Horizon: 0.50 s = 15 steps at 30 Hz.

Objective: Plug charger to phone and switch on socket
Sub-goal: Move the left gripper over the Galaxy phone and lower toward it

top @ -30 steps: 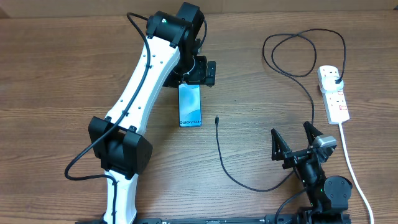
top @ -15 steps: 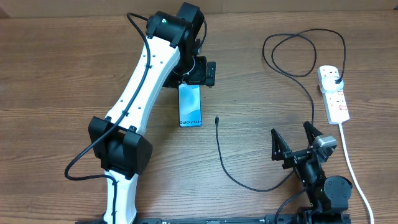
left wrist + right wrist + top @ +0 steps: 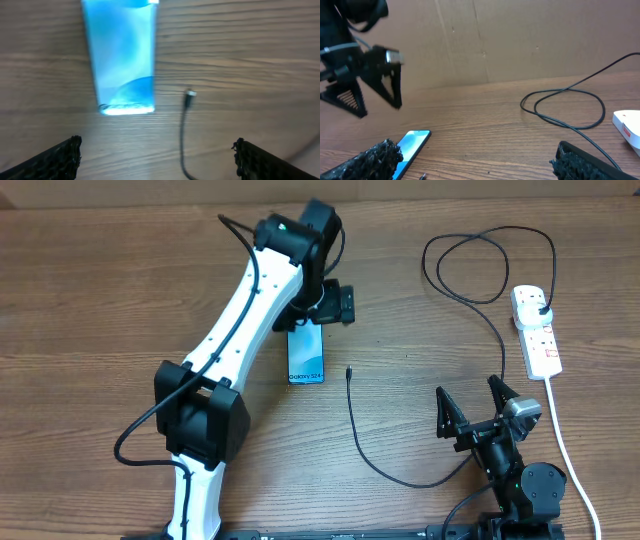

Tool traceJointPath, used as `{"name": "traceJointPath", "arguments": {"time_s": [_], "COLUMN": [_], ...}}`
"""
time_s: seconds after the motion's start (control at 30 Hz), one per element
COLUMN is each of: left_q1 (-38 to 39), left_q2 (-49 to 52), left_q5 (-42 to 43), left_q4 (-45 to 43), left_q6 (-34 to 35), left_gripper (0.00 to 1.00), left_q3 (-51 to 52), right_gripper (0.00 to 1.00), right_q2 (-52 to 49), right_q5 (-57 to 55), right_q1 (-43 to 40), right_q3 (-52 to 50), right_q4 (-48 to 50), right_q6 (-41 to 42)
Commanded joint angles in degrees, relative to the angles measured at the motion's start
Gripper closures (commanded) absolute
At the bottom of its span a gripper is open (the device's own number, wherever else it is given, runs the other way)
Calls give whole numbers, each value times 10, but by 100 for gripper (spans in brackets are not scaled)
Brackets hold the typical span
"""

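The phone lies flat near the table's middle, light-blue screen up; it also shows in the left wrist view and the right wrist view. The charger's black cable loops across the table; its connector tip lies just right of the phone's bottom edge, apart from it, also in the left wrist view. Its plug sits in the white socket strip at the right. My left gripper hovers open and empty over the phone's far end. My right gripper is open and empty at the front right.
The strip's thick white cord runs toward the front right edge. The cable's big loop lies at the back right. A brown cardboard wall stands behind the table.
My left arm has shifted a little to the right above the phone's far end. The phone, cable, socket and right arm have not moved.
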<state>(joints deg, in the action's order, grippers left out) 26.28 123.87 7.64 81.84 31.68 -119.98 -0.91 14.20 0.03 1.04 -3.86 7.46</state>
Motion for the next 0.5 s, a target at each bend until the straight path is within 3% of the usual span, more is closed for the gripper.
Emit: {"name": "traceJointPath", "arguments": {"time_s": [0.0,0.47], "left_q1": [0,0], "left_q2": [6,6], "left_q5": [-62,-40], "left_q4": [-15,-155], "left_q6": [48,48], "left_gripper": [0,0], "left_q3": [40,164], "right_gripper": [0,0], "right_q2": [3,3], "right_q5": [0,0], "right_q1": [0,0], "right_q3": [-6,-6], "right_q4": [4,4], "right_q6": [-1,-1]}}
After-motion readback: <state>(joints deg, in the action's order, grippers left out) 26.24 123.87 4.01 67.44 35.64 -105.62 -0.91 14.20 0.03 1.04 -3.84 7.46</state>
